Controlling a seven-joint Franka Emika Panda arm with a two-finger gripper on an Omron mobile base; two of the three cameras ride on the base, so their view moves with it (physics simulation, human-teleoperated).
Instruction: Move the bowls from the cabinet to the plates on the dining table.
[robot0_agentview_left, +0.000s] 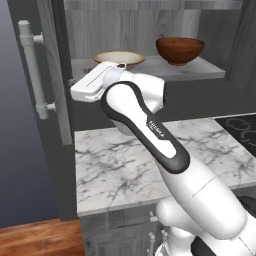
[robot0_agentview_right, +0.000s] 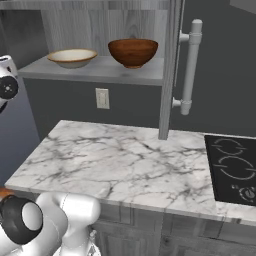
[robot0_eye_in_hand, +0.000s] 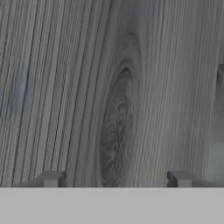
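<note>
step: reaching for wide shallow beige bowl in tall grey woodgrain cabinet
jaws: gripper spread wide, empty
next: likely settle over bowl's rim

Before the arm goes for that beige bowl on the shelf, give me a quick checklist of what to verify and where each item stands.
1. Cabinet door swung open, shelf reachable: ok.
2. Beige bowl upright on the shelf: ok.
3. Brown bowl apart from the beige one, not in the way: ok.
4. Gripper fingers spread, nothing between them in the hand view: ok.
5. Gripper lined up on the beige bowl's rim: cannot tell; the hand view faces grey woodgrain, no bowl in it.
6. Marble counter below the shelf free of obstacles: ok.
</note>
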